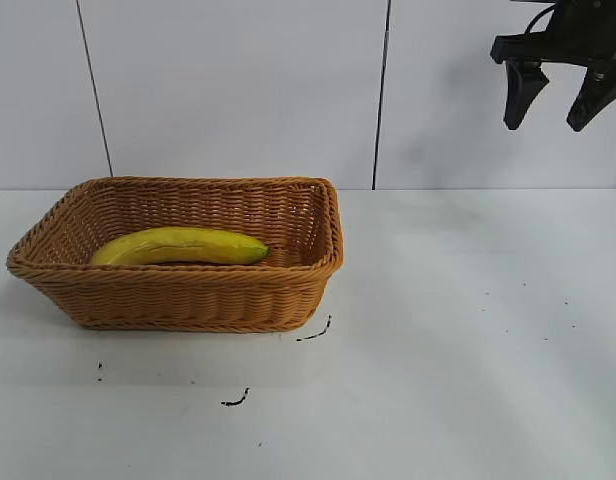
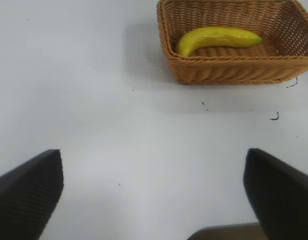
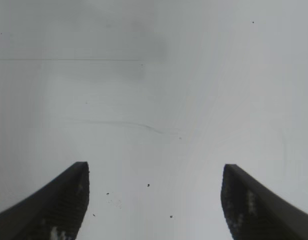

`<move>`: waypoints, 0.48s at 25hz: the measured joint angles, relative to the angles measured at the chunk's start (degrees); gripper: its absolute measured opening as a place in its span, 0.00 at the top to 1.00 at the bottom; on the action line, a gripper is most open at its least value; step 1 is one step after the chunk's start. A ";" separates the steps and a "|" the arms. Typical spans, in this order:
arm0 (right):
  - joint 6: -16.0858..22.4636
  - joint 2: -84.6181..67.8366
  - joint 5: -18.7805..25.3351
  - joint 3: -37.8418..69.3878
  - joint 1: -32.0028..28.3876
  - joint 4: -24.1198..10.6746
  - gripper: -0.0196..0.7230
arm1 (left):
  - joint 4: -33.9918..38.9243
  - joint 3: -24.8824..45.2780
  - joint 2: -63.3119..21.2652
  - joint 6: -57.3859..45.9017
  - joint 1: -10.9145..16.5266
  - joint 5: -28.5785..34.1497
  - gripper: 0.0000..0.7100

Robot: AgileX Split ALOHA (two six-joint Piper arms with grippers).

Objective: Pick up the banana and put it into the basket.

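Exterior view: the banana (image 1: 180, 246) lies inside the basket (image 1: 178, 298) toward the desk's (image 1: 468, 340) left edge, so the placing looks done; the right hand (image 1: 566, 100) hangs high, spread wide, empty.

Left wrist view: the left hand (image 2: 153, 187) spreads wide over bare desk, well apart from the basket.

Right wrist view: only bare desk shows between the spread fingers (image 3: 59, 200).

You've got a plain white, matte desk (image 1: 468, 330) running back to a pale panelled wall. The only real object sitting directly on it is the tan-orange rectangular woven wicker basket (image 1: 188, 295) with the braided rim, over on the left half in the exterior view, near the back edge. Just in front of the basket's right corner you'll spot a few small black scuff marks (image 1: 315, 331) on the surface, plus some tiny dark specks scattered about. The right half is bare white.
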 joint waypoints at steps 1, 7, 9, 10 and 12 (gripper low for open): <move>-0.05 -0.07 -0.01 0.00 0.18 0.22 0.26 | 0.00 0.00 0.00 0.00 0.00 0.00 0.02; -0.12 -2.44 -0.01 1.57 1.05 1.48 0.26 | 0.00 0.00 0.00 0.00 0.00 0.00 0.02; -0.07 -4.82 -0.06 4.73 1.19 1.65 0.26 | 0.00 0.00 0.00 0.00 0.00 0.00 0.02; -0.07 -6.27 -0.06 7.49 1.19 1.71 0.26 | 0.00 0.00 0.00 0.00 0.00 0.00 0.02; -0.07 -9.48 -0.06 12.78 1.19 1.76 0.26 | 0.00 0.00 0.00 0.00 0.00 0.00 0.02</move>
